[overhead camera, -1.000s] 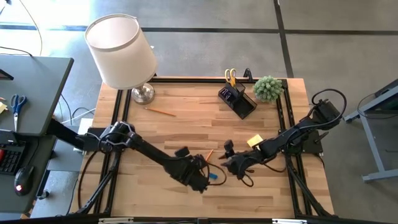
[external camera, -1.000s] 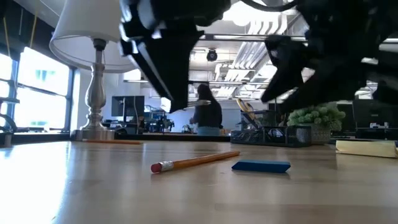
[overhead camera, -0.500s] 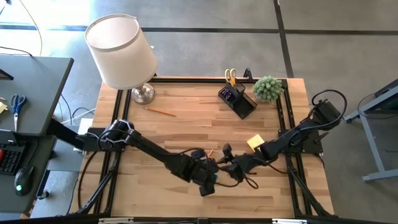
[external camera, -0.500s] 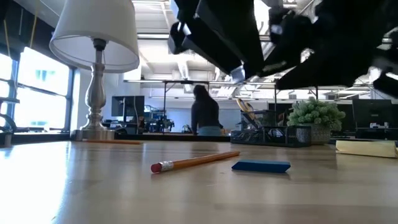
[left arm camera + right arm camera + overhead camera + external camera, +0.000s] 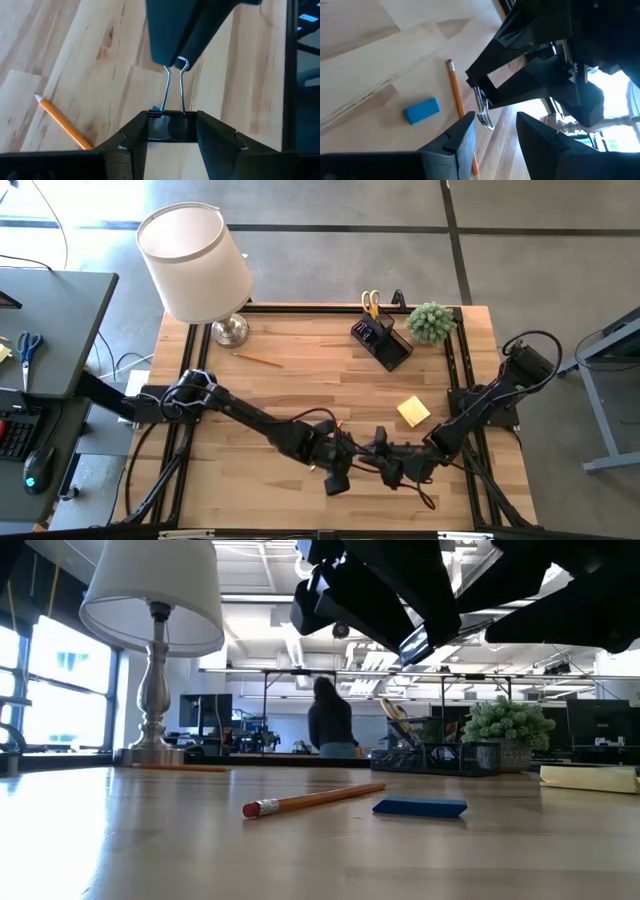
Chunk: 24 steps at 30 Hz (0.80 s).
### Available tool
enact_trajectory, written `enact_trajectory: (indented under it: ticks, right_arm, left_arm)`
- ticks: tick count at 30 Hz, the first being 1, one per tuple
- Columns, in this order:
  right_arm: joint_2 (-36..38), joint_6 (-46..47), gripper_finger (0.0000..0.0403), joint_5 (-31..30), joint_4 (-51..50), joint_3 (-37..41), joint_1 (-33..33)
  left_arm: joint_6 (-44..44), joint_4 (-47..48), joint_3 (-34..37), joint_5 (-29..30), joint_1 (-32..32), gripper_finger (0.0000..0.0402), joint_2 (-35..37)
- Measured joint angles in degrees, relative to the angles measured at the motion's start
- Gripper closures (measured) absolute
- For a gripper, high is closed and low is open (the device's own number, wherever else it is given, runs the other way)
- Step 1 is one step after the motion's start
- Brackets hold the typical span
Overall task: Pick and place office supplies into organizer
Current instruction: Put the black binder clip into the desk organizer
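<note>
My left gripper [image 5: 172, 117] is shut on a black binder clip [image 5: 172, 129], above the table's near middle [image 5: 335, 465]. The clip's wire handles [image 5: 482, 112] stick out toward my right gripper [image 5: 492, 122], which faces it from the right [image 5: 390, 468], open, with the handle ends between its fingers. Under them an orange pencil [image 5: 315, 800] and a blue eraser [image 5: 420, 807] lie flat on the wood. The yellow sticky-note pad [image 5: 413, 411] lies farther right. The black organizer [image 5: 382, 340] stands at the far right, yellow-handled scissors [image 5: 370, 302] upright in it. My left gripper pinches the clip's black body [image 5: 172, 129] between its two fingers, which slant down toward the table's right. The wire handles [image 5: 174, 85] point forward past the fingertips. The clip is lifted clear of the table. My right gripper has one finger [image 5: 185, 30] at the handles' free ends; whether it touches them, I cannot tell.
A white-shaded lamp [image 5: 197, 265] stands at the far left corner, and a second pencil [image 5: 258, 358] lies near its foot. A small green plant [image 5: 431, 321] stands beside the organizer. Bare wood lies between the lamp and the organizer.
My left gripper has tipped up from pointing down to slanting toward the table's right, moving a little right and up. My right gripper has swung toward the table's near edge and rolled, coming to face the left one. Pencil and eraser have stayed put.
</note>
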State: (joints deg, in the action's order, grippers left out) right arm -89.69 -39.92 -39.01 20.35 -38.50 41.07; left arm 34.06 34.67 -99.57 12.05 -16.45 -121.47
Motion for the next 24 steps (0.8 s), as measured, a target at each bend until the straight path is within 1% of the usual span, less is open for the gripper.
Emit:
enact_trajectory:
  ticks: [4, 9, 12, 15, 21, 23, 24]
  right_arm:
    - [0.01, -0.58, 0.0266, 0.13, 0.06, 0.00, -0.03]
    - [0.00, -1.51, 0.0266, 2.68, 0.00, 0.00, -0.19]
    - [0.02, -1.51, 0.0274, 2.70, 0.06, 0.00, -0.19]
    - [0.02, -1.51, 0.0302, 2.85, -0.24, 0.00, -0.19]
    - [0.02, -1.74, 0.0385, 4.17, -1.73, 0.00, -0.19]
    - [0.02, -2.14, 0.0395, 4.50, -1.79, 0.00, -0.16]
    - [0.02, -2.09, 0.0393, 4.58, -1.76, 0.00, -0.16]
  left_arm:
    - [-0.67, -0.41, 0.00, -0.09, 0.02, 0.0270, 0.00]
    - [-0.82, -0.39, 0.00, -1.16, 0.00, 0.0269, 0.00]
    - [-0.82, -0.37, 0.00, -1.15, 0.00, 0.0269, 0.00]
    - [-0.82, -0.39, 0.00, -1.15, 0.00, 0.0269, 0.00]
    - [-0.77, -0.41, 0.00, -1.29, 0.00, 0.0269, -0.02]
    - [-0.71, -0.60, 0.00, -1.54, 0.00, 0.0269, -0.02]
    - [-0.71, -0.68, 0.00, -1.54, 0.00, 0.0269, -0.02]
